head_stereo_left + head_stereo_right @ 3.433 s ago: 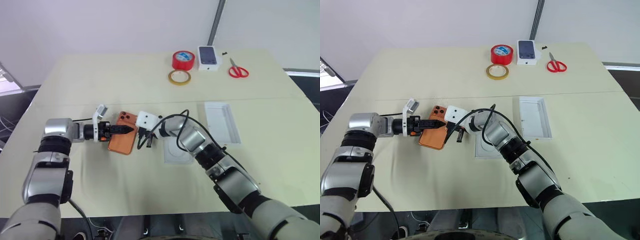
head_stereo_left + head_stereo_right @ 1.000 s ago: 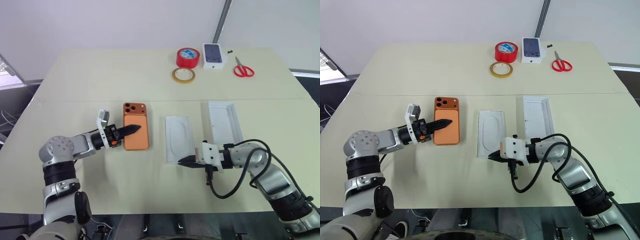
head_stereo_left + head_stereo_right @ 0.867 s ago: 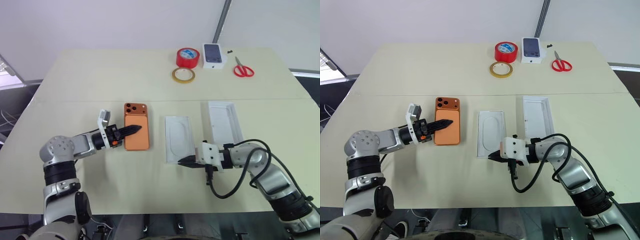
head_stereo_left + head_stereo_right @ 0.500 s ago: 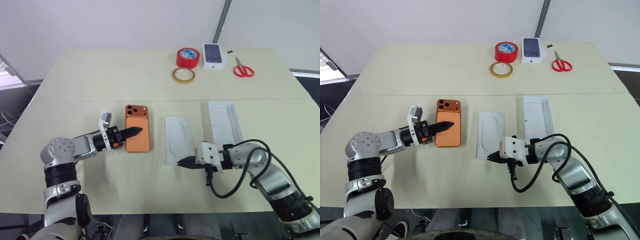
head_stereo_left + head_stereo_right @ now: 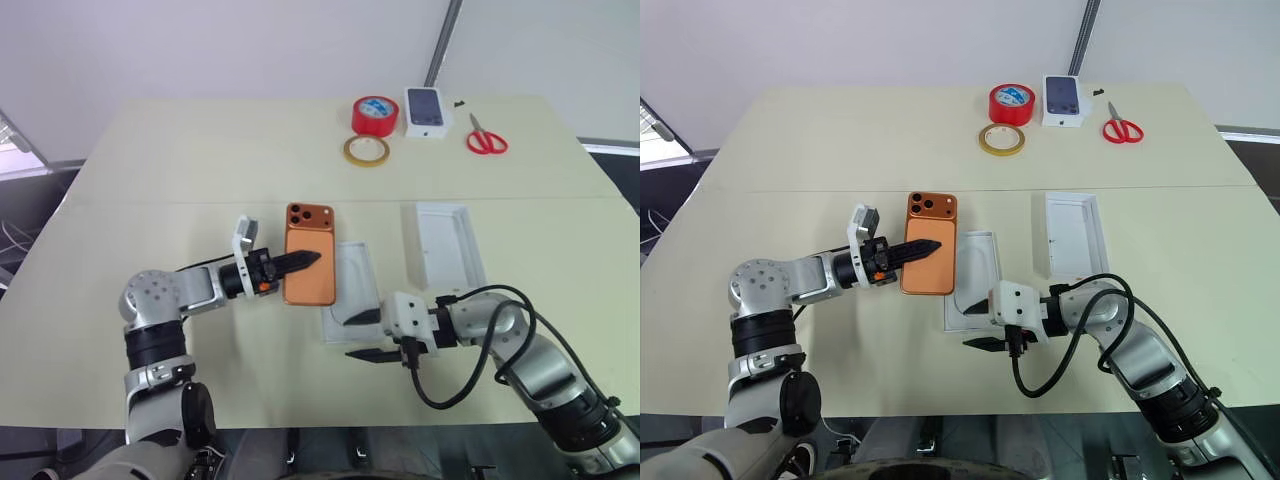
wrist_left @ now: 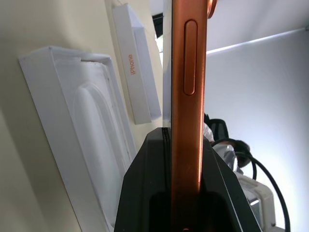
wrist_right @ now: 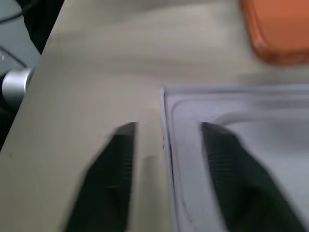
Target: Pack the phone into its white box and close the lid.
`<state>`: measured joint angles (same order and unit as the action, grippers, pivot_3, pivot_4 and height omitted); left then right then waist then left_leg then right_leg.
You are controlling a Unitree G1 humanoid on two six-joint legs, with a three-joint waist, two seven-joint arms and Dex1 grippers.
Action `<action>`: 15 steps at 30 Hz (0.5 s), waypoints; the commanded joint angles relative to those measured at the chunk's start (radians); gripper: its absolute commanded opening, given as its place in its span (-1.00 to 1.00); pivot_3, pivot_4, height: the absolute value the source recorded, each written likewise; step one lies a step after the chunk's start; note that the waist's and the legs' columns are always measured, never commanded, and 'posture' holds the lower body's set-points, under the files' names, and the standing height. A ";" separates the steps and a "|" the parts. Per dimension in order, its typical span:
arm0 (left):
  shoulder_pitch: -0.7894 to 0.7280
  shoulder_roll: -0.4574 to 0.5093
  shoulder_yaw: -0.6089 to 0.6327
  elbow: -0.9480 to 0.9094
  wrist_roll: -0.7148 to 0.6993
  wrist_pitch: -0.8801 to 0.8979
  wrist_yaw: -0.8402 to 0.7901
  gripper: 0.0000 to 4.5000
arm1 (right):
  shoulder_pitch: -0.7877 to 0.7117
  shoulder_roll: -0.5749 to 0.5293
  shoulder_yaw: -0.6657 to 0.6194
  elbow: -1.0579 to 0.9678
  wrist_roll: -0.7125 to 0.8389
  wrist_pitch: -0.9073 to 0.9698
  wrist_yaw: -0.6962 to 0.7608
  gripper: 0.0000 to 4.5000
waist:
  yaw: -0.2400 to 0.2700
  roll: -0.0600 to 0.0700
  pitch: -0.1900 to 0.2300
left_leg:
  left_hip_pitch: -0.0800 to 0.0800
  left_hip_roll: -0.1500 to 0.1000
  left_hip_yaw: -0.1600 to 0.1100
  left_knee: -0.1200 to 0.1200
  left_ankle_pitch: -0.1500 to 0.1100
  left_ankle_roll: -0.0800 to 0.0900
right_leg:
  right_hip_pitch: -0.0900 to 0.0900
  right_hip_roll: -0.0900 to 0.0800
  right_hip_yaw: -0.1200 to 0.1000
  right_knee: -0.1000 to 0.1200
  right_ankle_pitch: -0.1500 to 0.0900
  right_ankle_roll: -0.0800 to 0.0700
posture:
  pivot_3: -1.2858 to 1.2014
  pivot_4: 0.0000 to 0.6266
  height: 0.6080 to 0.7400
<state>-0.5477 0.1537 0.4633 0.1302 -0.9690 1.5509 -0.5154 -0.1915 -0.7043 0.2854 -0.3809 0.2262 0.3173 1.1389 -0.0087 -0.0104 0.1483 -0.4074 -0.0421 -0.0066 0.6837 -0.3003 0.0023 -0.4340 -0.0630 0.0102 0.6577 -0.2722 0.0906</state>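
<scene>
A pale cream table [image 5: 200, 160] carries everything, with a seam [image 5: 150, 203] running straight across it from 9 to 3 o'clock. Toward 12 o'clock a red tape roll [image 5: 375, 115] stands beside a small white carton [image 5: 425, 108] printed with a dark phone, and red-handled scissors [image 5: 487, 139] lie further toward 1 o'clock. A thinner yellowish tape ring [image 5: 366, 151] lies just in front of the red roll. Near the centre rests a white tray with an oval outline [image 5: 352, 300]. At its 2 o'clock, apart from it, lies an all-white tray [image 5: 446, 245] with a raised rim.
</scene>
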 commanded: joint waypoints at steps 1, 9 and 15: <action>0.008 -0.023 0.020 -0.055 -0.056 0.017 0.014 -1.00 | 0.023 -0.071 -0.117 -0.120 0.144 0.089 0.041 0.26 | 0.004 0.000 0.000 | 0.000 0.000 0.000 0.000 0.000 0.000 | 0.000 0.000 0.000 0.000 0.000 0.000 | 0.03 -0.52 1.00; 0.039 -0.108 0.006 -0.054 -0.052 0.024 0.089 -1.00 | 0.014 -0.180 -0.273 0.165 0.093 -0.050 0.054 0.26 | 0.021 -0.001 0.000 | 0.001 0.000 0.000 0.000 -0.001 0.001 | 0.004 0.000 0.000 -0.005 0.000 0.000 | 0.03 -0.52 1.00; 0.062 -0.130 -0.063 -0.045 -0.019 0.004 0.106 -1.00 | -0.044 -0.142 -0.268 0.264 0.059 -0.137 0.019 0.26 | 0.018 0.000 0.000 | 0.001 0.000 0.000 0.000 0.000 0.001 | 0.004 0.001 0.000 -0.004 0.000 0.000 | 0.03 -0.52 1.00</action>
<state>-0.4802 0.0303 0.4169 0.1031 -0.9789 1.5684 -0.4004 -0.2172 -0.8517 0.0334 -0.1095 0.2808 0.2035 1.1653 0.0093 -0.0107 0.1481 -0.4058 -0.0417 -0.0065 0.6837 -0.3005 0.0028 -0.4303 -0.0622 0.0102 0.6537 -0.2722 0.0906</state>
